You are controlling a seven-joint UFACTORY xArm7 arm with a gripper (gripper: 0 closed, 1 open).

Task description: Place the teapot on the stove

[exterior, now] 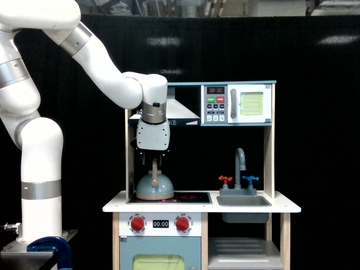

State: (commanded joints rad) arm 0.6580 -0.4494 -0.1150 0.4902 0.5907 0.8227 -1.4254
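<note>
A: Teapot (154,187) sits on stove (191,197), at the end toward the exterior view's left, base apparently flat on the black panel. Wooden handle upright, top reaching up to the gripper (154,159).

B: Jaws?

A: Directly over the handle, around its top or just above it. Open, handle released; fingertips small and dark against the backdrop.

B: Handling notes?

A: Judged a light, rigid toy; smooth dome likely slippery, so no purchase on the body. Arched handle the only sensible hold, taken at its crown from above. Narrow handle, so a pinch off centre could let the pot swing or tip.

B: Surroundings?

A: Hood (181,109) overhangs the stove close behind the wrist; limited headroom for a straight lift. Side post of the kitchen just beside the pot on the exterior view's left. Faucet (241,163) and sink (243,201) well apart on the exterior view's right, microwave (238,103) above them. Knobs (137,224) below the front edge, clear of the pot.

B: Status?

A: Placement looks essentially achieved; clean vertical retreat judged as what remains.
</note>
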